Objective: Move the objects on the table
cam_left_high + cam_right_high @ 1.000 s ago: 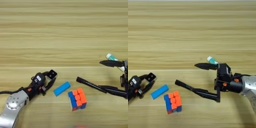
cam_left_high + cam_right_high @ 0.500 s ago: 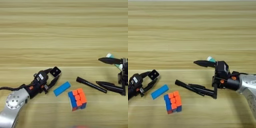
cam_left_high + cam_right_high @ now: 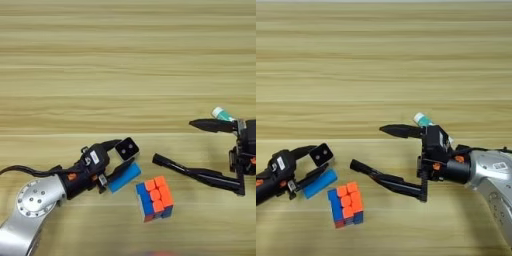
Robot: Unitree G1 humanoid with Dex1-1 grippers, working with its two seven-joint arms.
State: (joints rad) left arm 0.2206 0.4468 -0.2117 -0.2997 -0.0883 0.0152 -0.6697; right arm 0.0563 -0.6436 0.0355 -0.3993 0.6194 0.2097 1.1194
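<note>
Left eye view: my left gripper is part open and empty at lower left, just over the blue block, which I could nudge; right gripper gapes wide.

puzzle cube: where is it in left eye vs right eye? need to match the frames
Left eye view: the puzzle cube sits low, right of centre, just right of the blue block.
Right eye view: the same cube sits low, well left of centre.
Shared landmark: the black marker pen, whose left tip lies just above the cube in both views.
</note>
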